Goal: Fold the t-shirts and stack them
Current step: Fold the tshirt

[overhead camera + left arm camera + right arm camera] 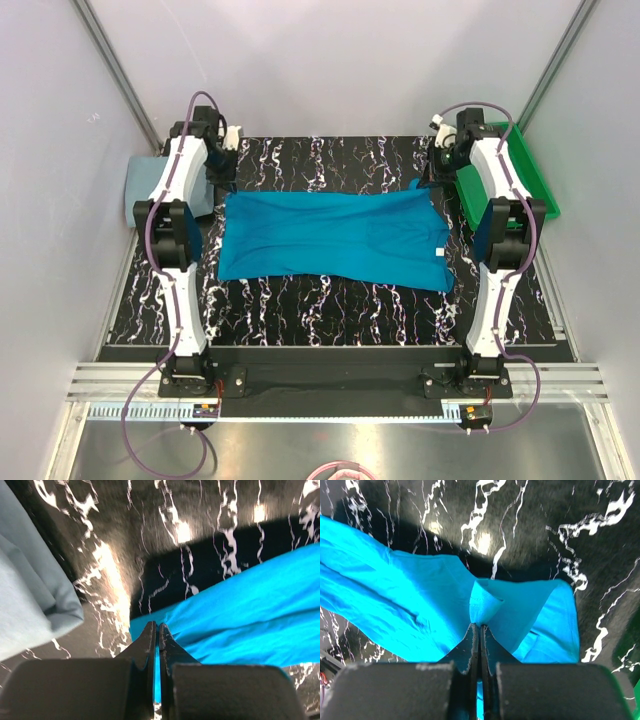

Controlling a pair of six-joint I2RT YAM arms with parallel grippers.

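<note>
The teal-blue t-shirt (330,238) is stretched across the middle of the table (330,310) with its far edge held up by both grippers, its long side running left to right. Its far corners are reaching toward the two arms, and its near edge is running a little unevenly, dipping lower on the right. A wide bare strip of tabletop is showing between that near edge and the arm bases, and a narrower bare band is showing beyond the far edge. To the far left, on the dark surface and beside the left arm, the pale grey-blue t-shirt (145,190) is sitting as a folded bundle, apart from the teal one. At the far right a green tray (535,185) is resting against the side, partly hidden behind the right arm. The tabletop is black with white marbled veins and is catching bright glare in the wrist views. Plain pale walls (330,60) are closing in the left, far and right sides, with metal rails running up the corners. The left gripper (158,629) is at the shirt's far left corner; its fingers (145,650) are pressing together with a thin sliver of teal cloth showing between them. The right gripper (479,628) is at the far right corner, with its fingers (495,650) clamping tightly on a small raised fold of the same shirt.
</note>
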